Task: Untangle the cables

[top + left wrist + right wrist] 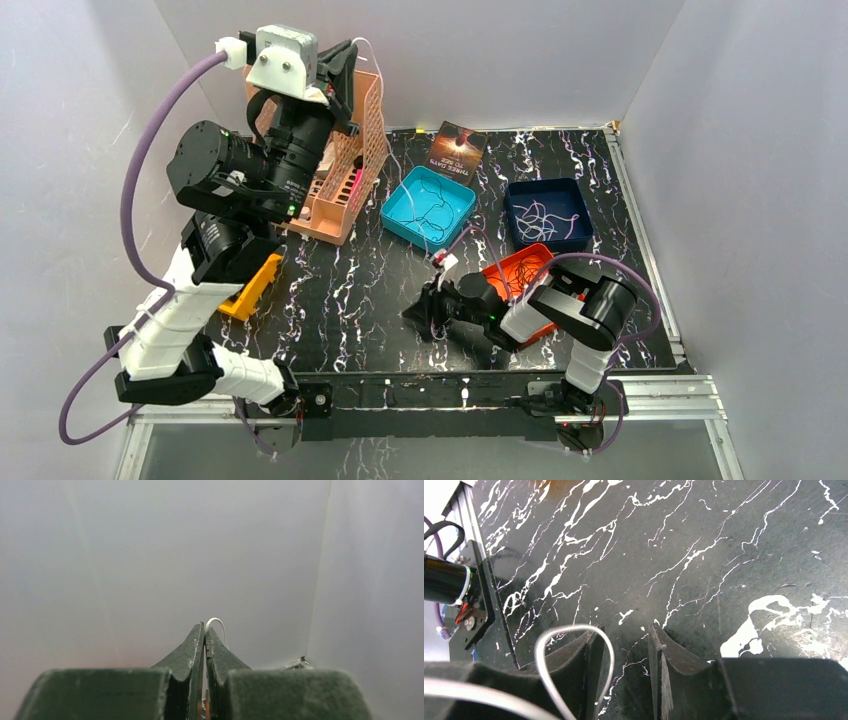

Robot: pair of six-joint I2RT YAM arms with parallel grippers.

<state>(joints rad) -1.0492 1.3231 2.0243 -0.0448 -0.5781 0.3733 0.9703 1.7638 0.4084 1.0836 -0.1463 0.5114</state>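
My left gripper (345, 62) is raised high at the back left, above the peach basket. In the left wrist view it (205, 629) is shut on a thin white cable (218, 624) that arches out of the fingertips. In the top view this cable (368, 52) hangs down from it. My right gripper (420, 308) is low over the black marbled table (340, 300), to the left of the orange tray. In the right wrist view it (626, 630) is open, and a white cable loop (574, 627) lies over its left finger (591, 645), not pinched.
A teal tray (395, 222), a dark blue tray (513, 187) and an orange tray (545, 331) each hold thin cables. A peach basket (372, 130) stands at the back left. A book (458, 150) lies at the back and a yellow piece (250, 288) at the left.
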